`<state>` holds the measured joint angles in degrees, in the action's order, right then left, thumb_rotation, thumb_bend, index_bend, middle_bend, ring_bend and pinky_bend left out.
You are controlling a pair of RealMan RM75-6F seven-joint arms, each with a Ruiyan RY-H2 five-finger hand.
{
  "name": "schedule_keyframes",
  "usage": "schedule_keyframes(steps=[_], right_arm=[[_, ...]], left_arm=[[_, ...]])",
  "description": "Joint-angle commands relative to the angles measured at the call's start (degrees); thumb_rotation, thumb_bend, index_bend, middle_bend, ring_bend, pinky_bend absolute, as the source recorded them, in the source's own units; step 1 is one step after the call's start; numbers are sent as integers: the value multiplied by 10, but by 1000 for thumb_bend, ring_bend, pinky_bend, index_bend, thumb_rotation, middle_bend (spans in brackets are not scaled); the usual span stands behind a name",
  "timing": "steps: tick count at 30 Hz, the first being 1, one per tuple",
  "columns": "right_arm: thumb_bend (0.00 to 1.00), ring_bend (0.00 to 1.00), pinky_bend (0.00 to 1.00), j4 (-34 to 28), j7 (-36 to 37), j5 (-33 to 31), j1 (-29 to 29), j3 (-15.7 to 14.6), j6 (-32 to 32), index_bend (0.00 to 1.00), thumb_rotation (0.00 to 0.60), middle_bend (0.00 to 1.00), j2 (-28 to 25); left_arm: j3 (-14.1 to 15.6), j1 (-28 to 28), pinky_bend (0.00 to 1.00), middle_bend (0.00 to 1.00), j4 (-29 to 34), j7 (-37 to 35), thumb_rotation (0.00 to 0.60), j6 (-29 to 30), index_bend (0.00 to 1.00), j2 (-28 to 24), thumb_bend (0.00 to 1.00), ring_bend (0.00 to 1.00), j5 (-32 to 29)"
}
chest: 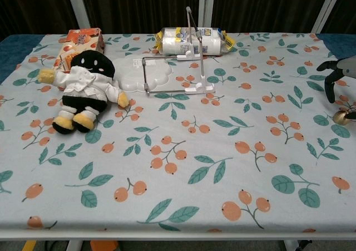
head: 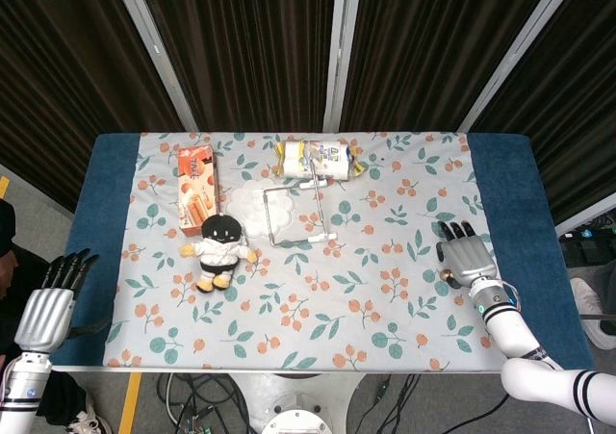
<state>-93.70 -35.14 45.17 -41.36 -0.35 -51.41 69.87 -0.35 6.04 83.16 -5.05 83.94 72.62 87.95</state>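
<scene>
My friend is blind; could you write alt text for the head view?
A robot's right hand hovers, fingers spread, over a small gold ball on a floral tablecloth. Farther left lie a plush doll, a biscuit box and a wire stand.
</scene>
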Motion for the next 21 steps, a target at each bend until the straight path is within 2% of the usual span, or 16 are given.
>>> schedule_keyframes(steps=[1,21], right_arm=[[178,0,0,0,1,-2,0,-1,0,463,600,0,-1],[221,0,0,-3,2,-16,-9,-7,7,500,600,16,-5]], left_arm=[[0,1,22,44,1,0,600,-1,84,0,62,0,0],[0,2,22,44,5,0,600,-4,84,-2,62,0,-1]])
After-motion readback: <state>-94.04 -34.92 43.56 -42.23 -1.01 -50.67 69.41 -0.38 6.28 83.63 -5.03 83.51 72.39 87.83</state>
